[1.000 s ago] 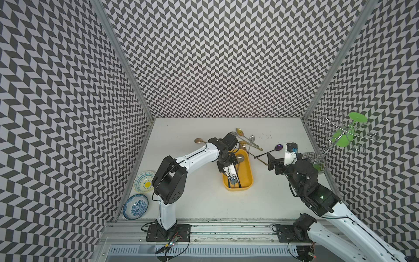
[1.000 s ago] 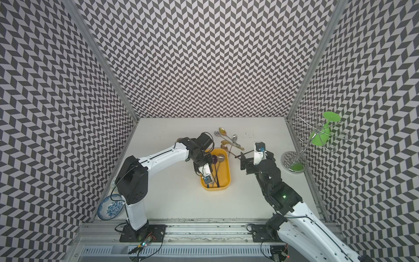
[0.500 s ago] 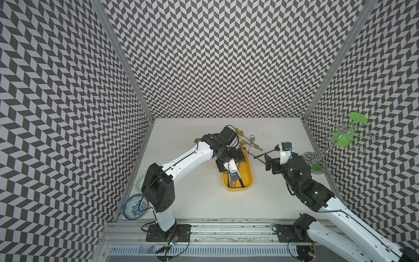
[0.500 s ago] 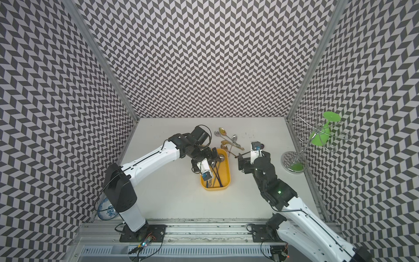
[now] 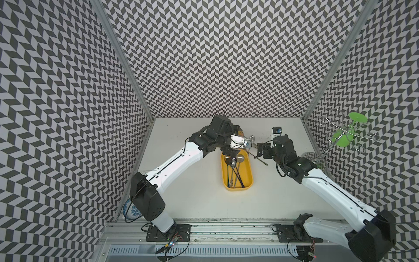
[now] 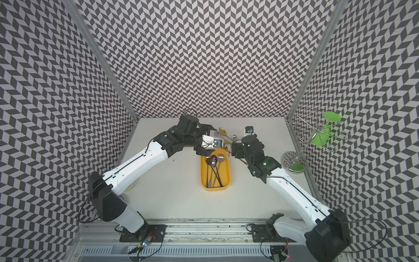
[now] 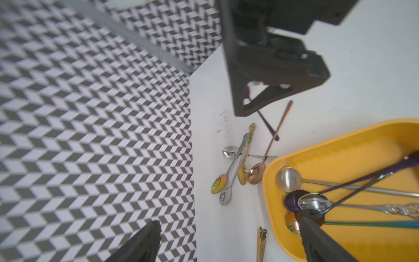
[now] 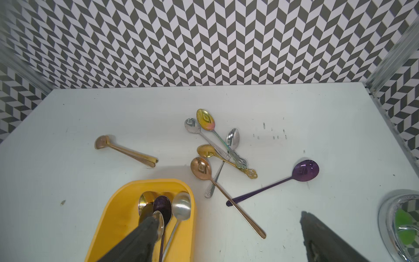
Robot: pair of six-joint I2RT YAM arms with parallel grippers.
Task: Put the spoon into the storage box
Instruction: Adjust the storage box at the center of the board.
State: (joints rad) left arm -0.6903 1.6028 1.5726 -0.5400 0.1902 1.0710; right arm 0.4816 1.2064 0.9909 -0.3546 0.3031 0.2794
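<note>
Now left gripper point(image 7: 229, 226) and right gripper point(image 8: 229, 217) are both hanging wide open, empty, by the yellow storage box point(image 8: 113, 215); next is probably pinching the rose-gold spoon point(image 8: 200, 169) lying just beside its rim.

Spoons point(image 6: 214, 169) in storage box point(image 6: 225, 175); loose spoons point(image 8: 231, 138) on table point(image 6: 172, 181) behind it; stand point(image 6: 291, 162) right.
</note>
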